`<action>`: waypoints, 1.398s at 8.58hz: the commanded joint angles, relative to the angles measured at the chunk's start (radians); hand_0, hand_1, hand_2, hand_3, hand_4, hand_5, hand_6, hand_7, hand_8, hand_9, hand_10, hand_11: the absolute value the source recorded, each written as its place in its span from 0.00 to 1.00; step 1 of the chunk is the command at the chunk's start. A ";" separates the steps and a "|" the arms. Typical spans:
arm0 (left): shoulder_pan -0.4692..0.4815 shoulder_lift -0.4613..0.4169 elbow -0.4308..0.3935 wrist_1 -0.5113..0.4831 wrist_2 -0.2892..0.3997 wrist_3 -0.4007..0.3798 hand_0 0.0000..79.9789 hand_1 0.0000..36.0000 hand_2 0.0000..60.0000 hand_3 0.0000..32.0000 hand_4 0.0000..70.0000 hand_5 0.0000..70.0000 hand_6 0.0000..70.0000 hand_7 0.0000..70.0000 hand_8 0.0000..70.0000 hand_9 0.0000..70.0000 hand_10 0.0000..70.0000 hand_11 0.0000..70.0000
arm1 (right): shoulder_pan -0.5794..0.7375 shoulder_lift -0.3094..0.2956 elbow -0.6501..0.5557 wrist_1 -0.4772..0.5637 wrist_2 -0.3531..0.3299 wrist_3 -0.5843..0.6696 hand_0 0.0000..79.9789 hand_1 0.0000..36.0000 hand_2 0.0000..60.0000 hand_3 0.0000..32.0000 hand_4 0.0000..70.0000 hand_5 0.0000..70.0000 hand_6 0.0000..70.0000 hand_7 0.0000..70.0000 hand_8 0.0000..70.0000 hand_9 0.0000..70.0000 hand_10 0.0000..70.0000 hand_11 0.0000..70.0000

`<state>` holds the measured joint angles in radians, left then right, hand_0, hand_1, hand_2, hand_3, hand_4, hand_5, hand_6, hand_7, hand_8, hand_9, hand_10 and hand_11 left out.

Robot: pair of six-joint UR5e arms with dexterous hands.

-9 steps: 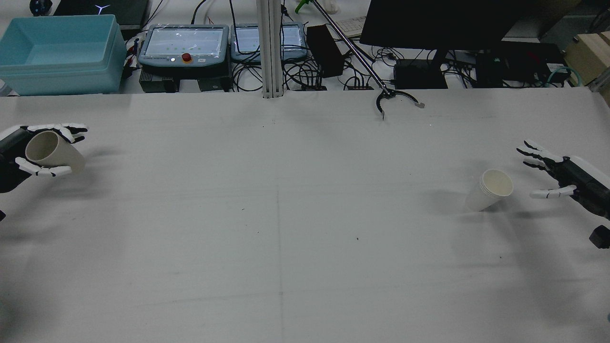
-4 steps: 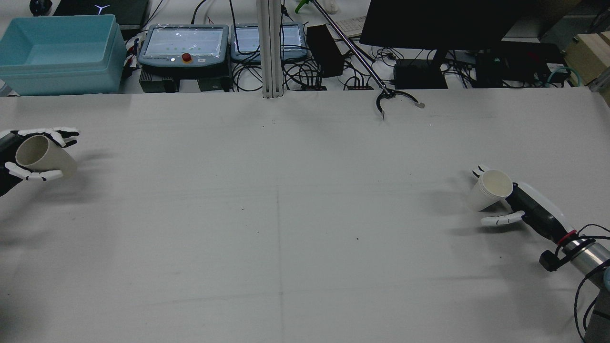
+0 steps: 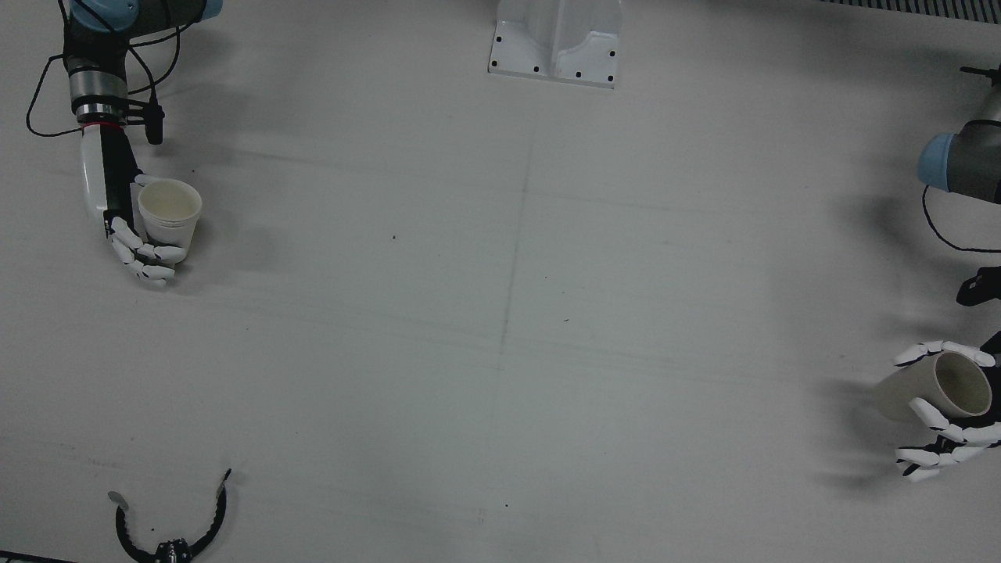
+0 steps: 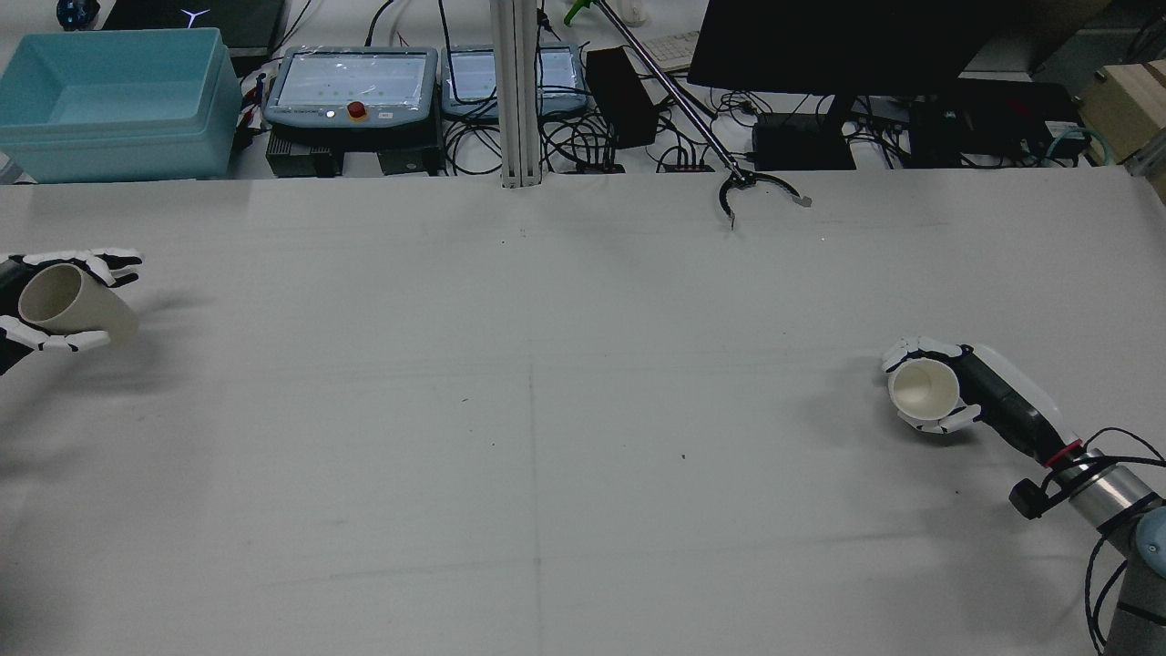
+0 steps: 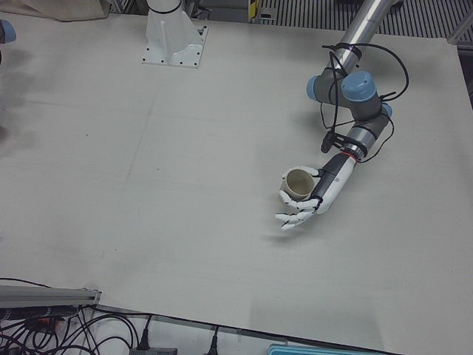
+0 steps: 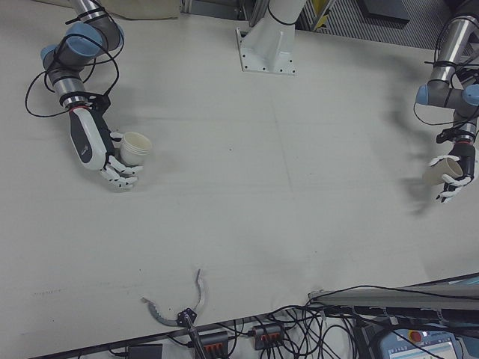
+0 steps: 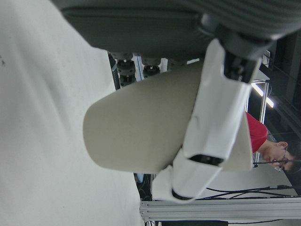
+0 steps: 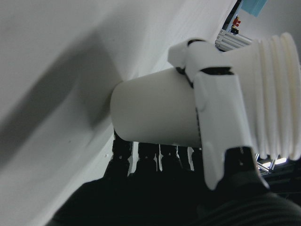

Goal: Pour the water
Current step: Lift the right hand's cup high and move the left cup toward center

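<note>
Over by the bench's left edge, the left hand (image 4: pixel 36 301) holds a beige cup (image 4: pixel 68 301) tilted on its side, clear of the surface. Toward the right edge, the right hand (image 4: pixel 956 396) has its fingers wrapped around a stack of white paper cups (image 4: pixel 922 392) standing on the bench.

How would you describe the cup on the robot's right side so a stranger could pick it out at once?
Start at the white table in the rear view and go to its right half. There the right robot hand wraps a white paper cup. Unlike the beige single cup at the left edge, its rim shows several stacked layers.
</note>
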<state>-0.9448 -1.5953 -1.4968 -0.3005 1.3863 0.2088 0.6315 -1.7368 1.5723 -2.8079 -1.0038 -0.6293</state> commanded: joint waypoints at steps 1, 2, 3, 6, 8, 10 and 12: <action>0.000 0.011 0.004 -0.008 0.000 0.000 1.00 1.00 1.00 0.00 1.00 1.00 0.39 0.35 0.22 0.20 0.17 0.27 | -0.024 -0.012 0.055 -0.012 0.053 -0.024 1.00 1.00 1.00 0.00 0.50 1.00 0.73 1.00 0.73 1.00 0.83 1.00; 0.000 0.011 0.001 -0.003 0.003 -0.002 1.00 1.00 1.00 0.00 1.00 1.00 0.40 0.35 0.23 0.21 0.17 0.27 | -0.023 -0.041 0.118 -0.012 0.083 -0.018 1.00 1.00 1.00 0.00 0.48 0.97 0.72 0.99 0.71 0.96 0.81 1.00; 0.000 0.011 0.000 -0.003 0.010 0.000 1.00 1.00 1.00 0.00 1.00 1.00 0.41 0.35 0.23 0.21 0.16 0.27 | -0.015 -0.046 0.174 -0.015 0.092 -0.006 1.00 1.00 1.00 0.00 0.53 0.93 0.71 0.94 0.67 0.89 0.75 1.00; -0.002 0.006 -0.100 0.065 0.022 0.003 1.00 1.00 1.00 0.00 1.00 1.00 0.44 0.36 0.24 0.21 0.16 0.26 | 0.100 0.025 0.296 -0.233 0.083 0.164 1.00 1.00 1.00 0.00 0.62 0.92 0.73 0.91 0.62 0.82 0.67 0.99; 0.000 -0.026 -0.190 0.162 0.084 0.009 1.00 1.00 1.00 0.00 1.00 1.00 0.48 0.37 0.24 0.21 0.15 0.26 | 0.186 0.086 0.420 -0.388 0.079 0.157 1.00 1.00 1.00 0.00 0.70 0.90 0.76 0.88 0.60 0.78 0.64 0.95; 0.001 -0.099 -0.194 0.217 0.106 0.014 1.00 1.00 1.00 0.00 1.00 1.00 0.48 0.37 0.24 0.21 0.15 0.25 | 0.299 0.245 0.504 -0.592 0.076 0.155 1.00 1.00 1.00 0.00 0.74 0.91 0.77 0.89 0.59 0.77 0.62 0.93; 0.003 -0.175 -0.204 0.279 0.202 0.074 1.00 1.00 1.00 0.00 1.00 1.00 0.49 0.38 0.25 0.22 0.15 0.25 | 0.368 0.389 0.604 -0.772 0.067 0.146 1.00 1.00 1.00 0.00 0.96 1.00 0.84 1.00 0.56 0.73 0.58 0.86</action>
<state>-0.9431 -1.6918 -1.6866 -0.0857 1.4982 0.2250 0.9173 -1.5014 2.0688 -3.3812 -0.9280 -0.4742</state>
